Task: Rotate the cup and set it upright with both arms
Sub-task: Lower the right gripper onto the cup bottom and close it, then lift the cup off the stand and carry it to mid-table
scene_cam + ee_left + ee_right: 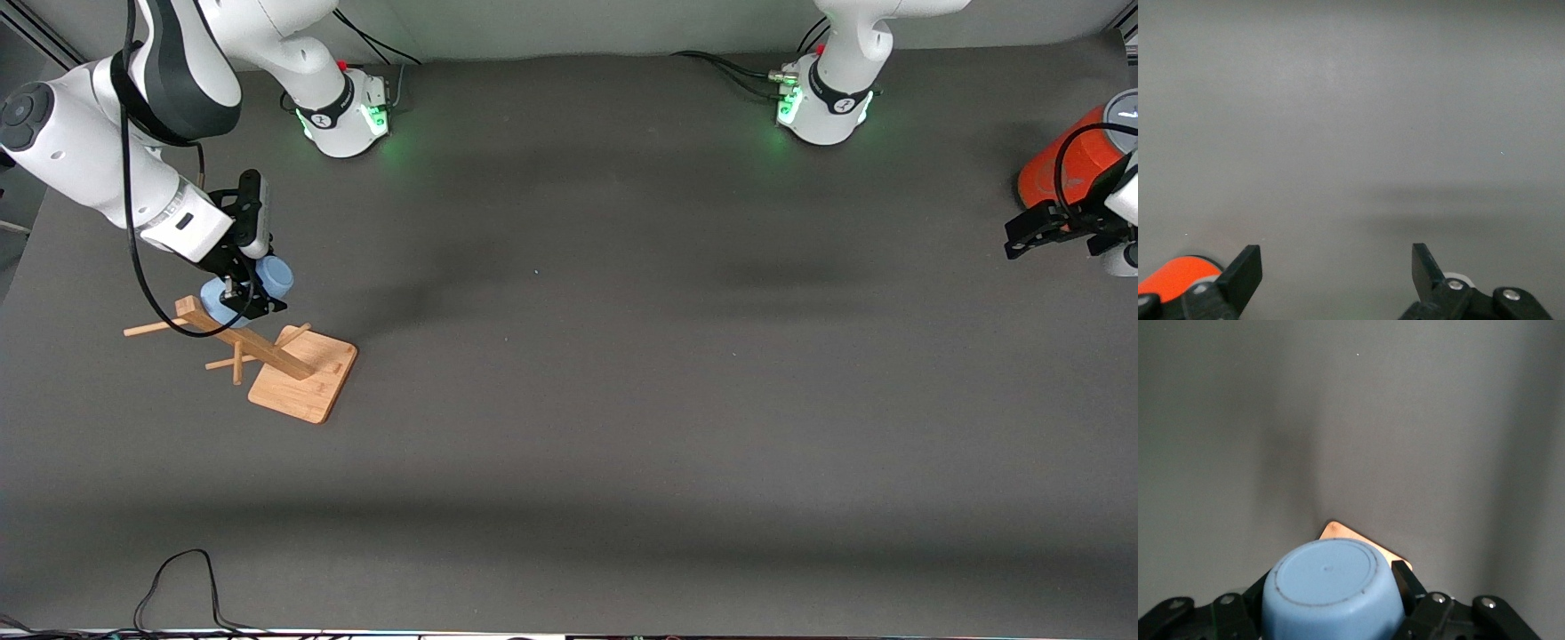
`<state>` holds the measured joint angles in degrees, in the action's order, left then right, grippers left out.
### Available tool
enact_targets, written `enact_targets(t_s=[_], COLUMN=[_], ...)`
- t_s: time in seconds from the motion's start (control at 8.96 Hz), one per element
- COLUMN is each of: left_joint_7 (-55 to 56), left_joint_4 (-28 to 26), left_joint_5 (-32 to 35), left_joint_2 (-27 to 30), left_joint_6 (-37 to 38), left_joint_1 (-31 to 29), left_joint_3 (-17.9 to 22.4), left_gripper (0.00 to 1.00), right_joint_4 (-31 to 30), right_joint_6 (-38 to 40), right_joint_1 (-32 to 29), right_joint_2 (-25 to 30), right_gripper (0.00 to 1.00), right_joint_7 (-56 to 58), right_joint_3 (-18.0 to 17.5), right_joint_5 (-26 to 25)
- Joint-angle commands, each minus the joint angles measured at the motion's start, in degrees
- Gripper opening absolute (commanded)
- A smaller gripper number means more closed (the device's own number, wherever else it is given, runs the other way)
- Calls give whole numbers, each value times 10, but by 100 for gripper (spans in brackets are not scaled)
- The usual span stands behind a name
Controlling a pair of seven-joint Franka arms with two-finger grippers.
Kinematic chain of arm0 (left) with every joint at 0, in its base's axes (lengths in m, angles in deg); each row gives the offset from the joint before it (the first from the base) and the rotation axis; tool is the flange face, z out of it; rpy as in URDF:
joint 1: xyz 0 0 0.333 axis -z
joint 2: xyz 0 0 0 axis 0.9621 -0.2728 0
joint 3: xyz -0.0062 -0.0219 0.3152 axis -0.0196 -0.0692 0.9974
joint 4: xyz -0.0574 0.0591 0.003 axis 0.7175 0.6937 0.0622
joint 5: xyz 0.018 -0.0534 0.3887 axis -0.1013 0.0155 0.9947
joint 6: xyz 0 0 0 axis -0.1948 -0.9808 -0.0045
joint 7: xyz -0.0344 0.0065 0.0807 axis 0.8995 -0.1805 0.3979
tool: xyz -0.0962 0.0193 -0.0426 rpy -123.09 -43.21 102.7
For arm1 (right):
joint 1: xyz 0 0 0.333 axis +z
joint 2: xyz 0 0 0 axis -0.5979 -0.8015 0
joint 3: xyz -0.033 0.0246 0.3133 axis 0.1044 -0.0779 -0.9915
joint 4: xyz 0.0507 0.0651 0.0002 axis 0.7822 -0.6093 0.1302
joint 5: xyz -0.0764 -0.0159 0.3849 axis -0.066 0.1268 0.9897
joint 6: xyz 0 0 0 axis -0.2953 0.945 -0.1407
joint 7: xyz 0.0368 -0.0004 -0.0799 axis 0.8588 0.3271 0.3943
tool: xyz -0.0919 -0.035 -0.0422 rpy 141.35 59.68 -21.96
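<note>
The pale-blue cup (273, 277) sits tipped at the top of the wooden rack's post (258, 348), toward the right arm's end of the table. My right gripper (244, 298) is shut on it, one black finger on each side of its wall. The right wrist view shows the cup's flat bottom (1328, 587) filling the space between the fingers (1402, 581) of the right gripper (1333, 588). My left gripper (1022, 236) waits open at the left arm's end of the table. Nothing lies between the fingers of the left gripper (1337, 267).
The rack's flat wooden base (302, 378) rests on the dark table, and its corner (1338, 529) shows past the cup. An orange cylinder (1062, 164) with a grey top stands beside the left gripper, its orange side (1175, 275) also visible. A black cable (178, 578) loops at the table's near edge.
</note>
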<state>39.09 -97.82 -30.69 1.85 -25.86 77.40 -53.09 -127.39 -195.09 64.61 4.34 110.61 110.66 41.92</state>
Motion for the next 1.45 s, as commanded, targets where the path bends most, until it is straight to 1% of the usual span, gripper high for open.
enact_targets(t_s=[0.0, 0.11, 0.22, 0.33, 0.45, 0.67, 0.78, 1.0, 1.23, 1.34], left_joint_7=[-4, -4, -3, -4, -4, -4, -4, -4, -3, -4], left_joint_4=[-2, -2, -2, -2, -2, -2, -2, 0, 2, 2], left_joint_5=[-5, -5, -5, -5, -5, -5, -5, -5, -5, -5], left_joint_2=[5, 5, 4, 4, 5, 4, 4, 4, 4, 4], left_joint_6=[11, 11, 11, 10, 11, 7, 5, -1, -14, -22], left_joint_1=[5, 5, 5, 5, 4, 5, 5, 5, 1, -2], left_joint_3=[1, 1, 1, 1, 1, 1, 1, 0, 1, 2], left_gripper=[100, 100, 100, 100, 100, 100, 100, 100, 100, 100], right_joint_4=[2, 8, 14, 27, 40, 62, 73, 77, 95, 114], right_joint_6=[3, 17, 34, 50, 67, 94, 109, 121, 120, 120], right_joint_1=[4, 4, 3, 4, 4, 4, 5, 7, 11, 10], right_joint_2=[2, 5, 6, 7, 7, 7, 7, 12, 5, 0], right_gripper=[0, 0, 0, 0, 0, 0, 0, 0, 0, 0], right_joint_7=[19, 18, 18, 16, 16, 9, 3, -14, -62, -111], right_joint_3=[16, 18, 20, 28, 29, 29, 29, 28, 12, -20], right_joint_5=[22, 40, 71, 78, 99, 119, 140, 168, 195, 196])
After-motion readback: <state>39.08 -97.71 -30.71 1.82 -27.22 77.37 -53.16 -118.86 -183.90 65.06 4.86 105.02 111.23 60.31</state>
